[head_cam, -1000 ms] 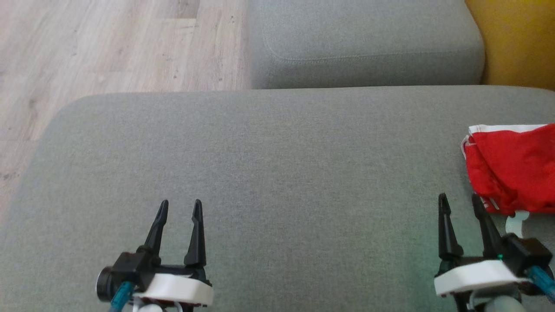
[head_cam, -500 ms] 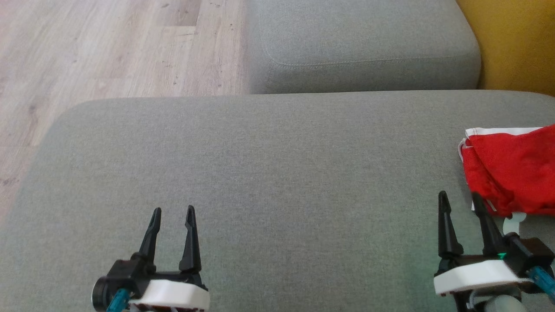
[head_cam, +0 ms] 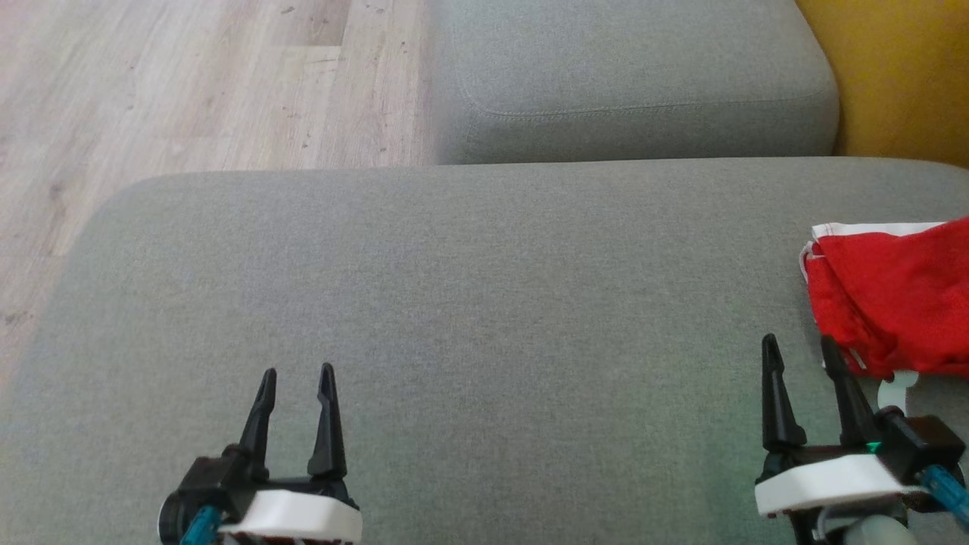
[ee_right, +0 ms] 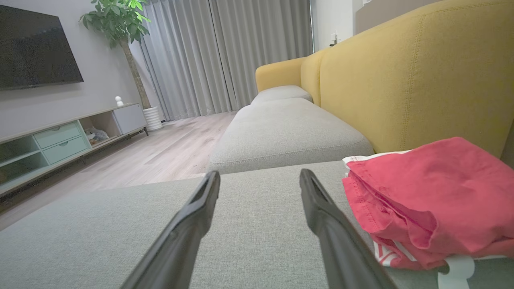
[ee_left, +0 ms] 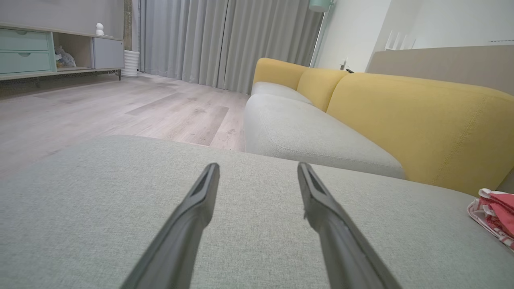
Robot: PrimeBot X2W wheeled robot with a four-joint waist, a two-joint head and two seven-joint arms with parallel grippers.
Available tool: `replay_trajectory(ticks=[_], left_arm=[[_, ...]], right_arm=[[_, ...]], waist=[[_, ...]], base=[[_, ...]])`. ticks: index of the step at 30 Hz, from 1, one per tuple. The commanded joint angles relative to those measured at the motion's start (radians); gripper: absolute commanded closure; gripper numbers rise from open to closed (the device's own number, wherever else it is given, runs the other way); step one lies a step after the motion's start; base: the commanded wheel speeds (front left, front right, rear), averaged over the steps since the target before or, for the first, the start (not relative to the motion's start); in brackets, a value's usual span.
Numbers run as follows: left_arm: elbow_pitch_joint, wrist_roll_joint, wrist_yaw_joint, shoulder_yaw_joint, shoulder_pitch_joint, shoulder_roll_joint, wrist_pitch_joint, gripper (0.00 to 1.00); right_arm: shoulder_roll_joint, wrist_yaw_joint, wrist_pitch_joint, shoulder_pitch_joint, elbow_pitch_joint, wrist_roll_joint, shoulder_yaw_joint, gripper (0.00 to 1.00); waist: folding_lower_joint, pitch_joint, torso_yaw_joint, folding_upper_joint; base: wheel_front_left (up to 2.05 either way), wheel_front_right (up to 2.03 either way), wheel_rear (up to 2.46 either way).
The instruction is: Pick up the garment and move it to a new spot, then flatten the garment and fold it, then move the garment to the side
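Our left pincer (head_cam: 297, 370) is wide open and holds nothing. Our right pincer (head_cam: 799, 340) is wide open too and holds nothing. The red garment (head_cam: 897, 295) lies folded on the gray sofa seat (head_cam: 484, 288), just beside the right pincer, on its right side.

The garment (head_cam: 893, 303) was red with white trim; the sofa cushion (head_cam: 454, 303) grey, its backrest (head_cam: 901, 68) mustard yellow.
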Motion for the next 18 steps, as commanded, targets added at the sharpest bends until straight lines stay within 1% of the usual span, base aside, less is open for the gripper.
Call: replay_trajectory(ticks=[1,7,11,18], left_arm=[[-0.030,0.004,0.009,0.037,-0.035,0.001,-0.010,0.00],[-0.038,0.011,0.008,0.036,-0.038,0.001,-0.010,0.00],[-0.037,-0.003,0.008,0.036,-0.034,0.001,-0.010,0.00],[-0.018,-0.089,0.001,0.026,-0.033,0.001,-0.010,0.00]], right_arm=[[-0.005,-0.001,-0.012,-0.026,-0.033,-0.005,0.023,0.00],[-0.005,-0.001,-0.012,-0.025,-0.035,-0.010,0.026,0.00],[-0.005,-0.001,-0.012,-0.028,-0.041,-0.004,0.029,0.00],[-0.005,-0.001,-0.012,-0.028,-0.042,0.003,0.037,0.00]], waist=[[0.0000,0.000,0.001,-0.0001],[0.0000,0.001,0.002,-0.0001],[0.0000,0.002,0.002,-0.0001],[0.0000,0.004,-0.001,-0.0001]], base=[[0.00,0.00,0.00],[0.00,0.00,0.00],[0.00,0.00,0.00],[0.00,0.00,0.00]])
